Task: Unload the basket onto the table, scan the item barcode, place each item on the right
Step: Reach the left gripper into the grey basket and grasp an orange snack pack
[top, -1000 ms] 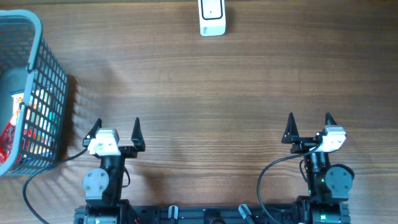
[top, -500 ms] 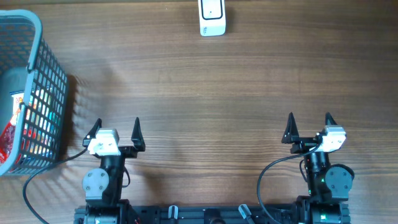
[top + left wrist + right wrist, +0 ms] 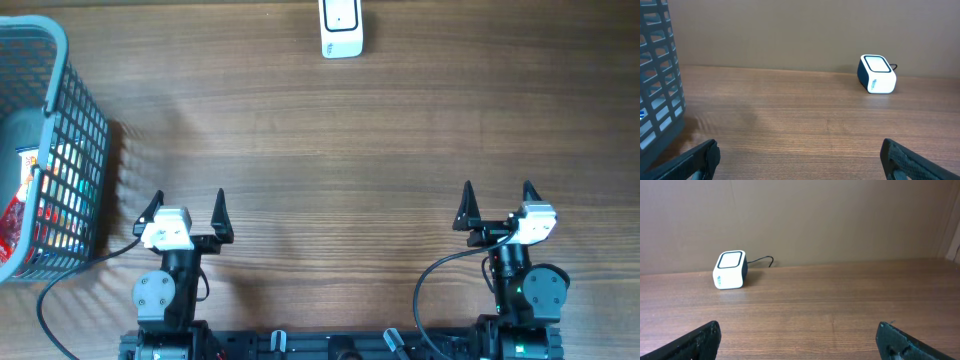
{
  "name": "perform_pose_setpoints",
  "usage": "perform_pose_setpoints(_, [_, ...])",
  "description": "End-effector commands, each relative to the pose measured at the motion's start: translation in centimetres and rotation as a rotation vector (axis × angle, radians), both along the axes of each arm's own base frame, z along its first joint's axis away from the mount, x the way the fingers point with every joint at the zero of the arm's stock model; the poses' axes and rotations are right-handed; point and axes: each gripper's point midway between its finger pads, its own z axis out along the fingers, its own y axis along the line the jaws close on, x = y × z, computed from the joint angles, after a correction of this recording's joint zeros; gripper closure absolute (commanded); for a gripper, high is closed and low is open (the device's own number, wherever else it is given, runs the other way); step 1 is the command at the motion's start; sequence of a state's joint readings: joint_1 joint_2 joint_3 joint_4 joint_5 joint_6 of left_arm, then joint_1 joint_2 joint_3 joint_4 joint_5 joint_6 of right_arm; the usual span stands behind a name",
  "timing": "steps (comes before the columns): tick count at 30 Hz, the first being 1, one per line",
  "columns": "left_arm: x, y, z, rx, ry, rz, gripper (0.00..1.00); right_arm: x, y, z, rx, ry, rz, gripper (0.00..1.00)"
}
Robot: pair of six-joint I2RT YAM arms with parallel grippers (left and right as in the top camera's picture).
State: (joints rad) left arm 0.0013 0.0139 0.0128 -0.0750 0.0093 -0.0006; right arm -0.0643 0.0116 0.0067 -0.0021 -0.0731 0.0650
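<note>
The colourful packaged items (image 3: 17, 222) lie inside the grey-blue plastic mesh basket (image 3: 72, 120), which stands at 9 o'clock on the table edge in the overhead view; a red packet shows at the basket's near end, and no barcode can be made out. The white cube-shaped barcode scanner with a dark rear half (image 3: 341, 28) stands at 12 o'clock, well apart from the basket, with a thin black cable (image 3: 761, 259) leading from its back toward the wall. The left gripper (image 3: 188, 198) is positioned at 7 o'clock, near the basket's near corner; its jaws are spread fully wide and grasp nothing. The right gripper (image 3: 497, 190) is positioned at 5 o'clock; its jaws are likewise spread fully wide and grasp nothing. The work surface is a brown wood-grain table (image 3: 330, 150). A plain tan wall (image 3: 790, 30) rises directly behind the table's far edge.
</note>
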Motion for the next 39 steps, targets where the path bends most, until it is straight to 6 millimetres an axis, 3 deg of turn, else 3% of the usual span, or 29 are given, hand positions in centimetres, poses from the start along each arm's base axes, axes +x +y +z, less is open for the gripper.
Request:
perform_pose_setpoints(1, [0.0,0.1,-0.2,0.019,-0.001,0.003,0.00,0.0,-0.4,0.1,-0.012,-0.006,-0.021,0.00])
perform_pose_setpoints(2, [0.0,0.0,0.0,0.018,-0.007,-0.004,0.00,0.0,-0.4,0.1,-0.012,-0.005,-0.021,0.00])
perform_pose_setpoints(4, [-1.0,-5.8,1.8,-0.179,-0.050,-0.339,0.00,0.0,-0.4,0.1,-0.012,-0.005,-0.021,0.00])
perform_pose_setpoints(5, [-2.9,-9.5,2.4,-0.289,-0.019,-0.574,0.00,0.0,-0.4,0.1,-0.012,-0.005,-0.021,0.00])
perform_pose_setpoints(6, [-4.7,-11.7,2.3,-0.348,0.033,-0.735,0.00,0.0,-0.4,0.1,-0.012,-0.006,-0.021,0.00])
perform_pose_setpoints(9, [-5.7,-12.5,4.7,-0.379,-0.035,-0.821,0.00,0.0,-0.4,0.1,-0.011,-0.005,-0.021,0.00])
perform_pose_setpoints(12, [-7.8,-12.5,11.3,-0.283,-0.305,-0.879,0.00,0.0,-0.4,0.1,-0.011,-0.005,-0.021,0.00])
perform_pose_setpoints(16, [-7.8,-11.2,18.1,-0.134,-0.415,-0.750,0.00,0.0,-0.4,0.1,-0.012,-0.005,-0.021,0.00])
perform_pose_setpoints(17, [-6.7,-10.3,19.6,-0.103,-0.392,-0.676,0.00,0.0,-0.4,0.1,-0.011,-0.005,-0.020,0.00])
perform_pose_setpoints(19, [-2.7,-7.8,22.4,-0.046,-0.231,-0.477,0.00,0.0,-0.4,0.1,-0.012,-0.005,-0.021,0.00])
perform_pose_setpoints(22, [3.3,-3.2,24.8,-0.035,0.086,-0.188,0.00,0.0,-0.4,0.1,-0.012,-0.005,-0.021,0.00])
perform_pose_setpoints(25, [8.2,-0.7,28.9,0.059,0.329,-0.084,0.00,0.0,-0.4,0.1,-0.012,-0.006,-0.021,0.00])
perform_pose_setpoints(27, [10.6,3.1,32.8,0.052,0.379,0.067,0.00,0.0,-0.4,0.1,-0.012,-0.005,-0.021,0.00])
perform_pose_setpoints(29, [11.6,8.9,35.1,-0.079,0.337,0.277,0.00,0.0,-0.4,0.1,-0.012,-0.005,-0.021,0.00])
perform_pose_setpoints(31, [11.0,15.4,34.7,-0.244,0.315,0.477,0.00,0.0,-0.4,0.1,-0.012,-0.005,-0.021,0.00])
perform_pose_setpoints(33, [9.5,23.0,31.7,-0.373,0.359,0.686,0.00,0.0,-0.4,0.1,-0.012,-0.005,-0.021,0.00])
perform_pose_setpoints(36, [7.3,26.6,27.5,-0.462,0.492,0.769,0.00,0.0,-0.4,0.1,-0.012,-0.005,-0.021,0.00])
perform_pose_setpoints(39, [6.5,29.0,23.9,-0.499,0.602,0.809,0.00,0.0,-0.4,0.1,-0.012,-0.005,-0.021,0.00])
